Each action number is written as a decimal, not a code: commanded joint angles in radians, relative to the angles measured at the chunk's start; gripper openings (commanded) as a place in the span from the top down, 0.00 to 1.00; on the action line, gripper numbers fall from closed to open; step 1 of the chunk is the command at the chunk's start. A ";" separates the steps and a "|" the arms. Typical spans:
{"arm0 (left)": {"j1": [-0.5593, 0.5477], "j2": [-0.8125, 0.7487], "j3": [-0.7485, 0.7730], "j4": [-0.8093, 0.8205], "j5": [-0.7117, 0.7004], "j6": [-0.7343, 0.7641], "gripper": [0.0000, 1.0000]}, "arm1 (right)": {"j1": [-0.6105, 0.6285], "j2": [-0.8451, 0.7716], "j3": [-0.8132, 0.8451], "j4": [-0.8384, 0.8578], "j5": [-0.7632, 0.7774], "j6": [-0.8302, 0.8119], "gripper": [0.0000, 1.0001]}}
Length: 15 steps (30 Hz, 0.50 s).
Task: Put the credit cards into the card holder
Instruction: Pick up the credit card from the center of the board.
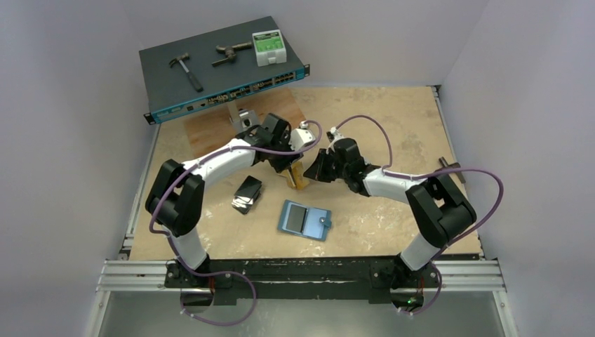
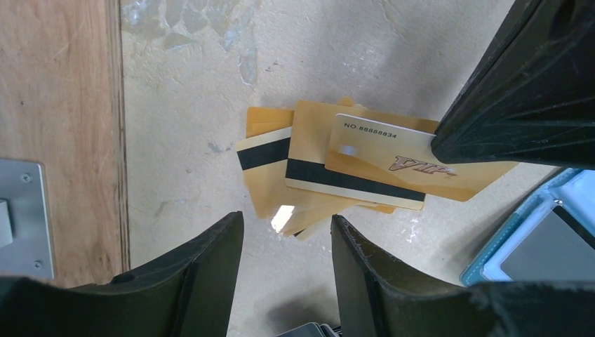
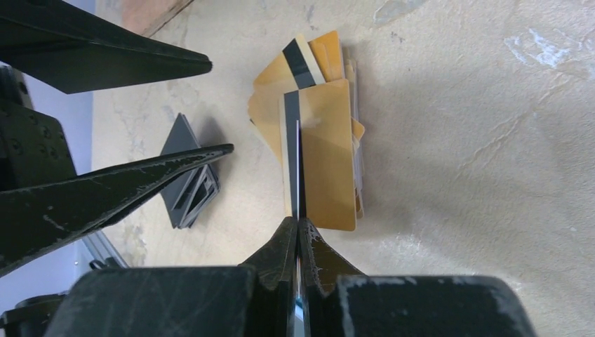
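Several gold-orange credit cards (image 2: 309, 175), some with dark stripes, lie fanned in a pile on the table; the pile also shows in the top view (image 1: 299, 181) and the right wrist view (image 3: 326, 147). My right gripper (image 3: 298, 222) is shut on one gold "VIP" card (image 2: 393, 158), held edge-on just above the pile. My left gripper (image 2: 288, 223) is open and empty, hovering over the near edge of the pile. In the top view both grippers, left (image 1: 293, 170) and right (image 1: 313, 170), meet over the cards. The teal-blue card holder (image 1: 305, 220) lies open in front of them, with a dark card in it.
A black card stack (image 1: 247, 194) lies left of the holder. A network switch (image 1: 221, 67) at back left carries a hammer (image 1: 185, 70), another tool and a green-white box (image 1: 269, 46). A wooden board (image 1: 210, 130) and a metal plate (image 2: 21, 217) lie beside the pile.
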 commanded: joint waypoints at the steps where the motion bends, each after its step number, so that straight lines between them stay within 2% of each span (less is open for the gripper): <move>1: 0.014 -0.055 0.035 -0.016 0.062 -0.053 0.52 | -0.006 -0.053 0.013 0.040 -0.049 0.018 1.00; 8: 0.111 -0.159 0.127 -0.174 0.297 -0.216 0.47 | -0.011 -0.128 -0.005 0.064 -0.100 0.013 1.00; 15: 0.244 -0.266 0.076 -0.153 0.623 -0.532 0.43 | -0.016 -0.286 -0.070 0.106 -0.110 0.038 1.00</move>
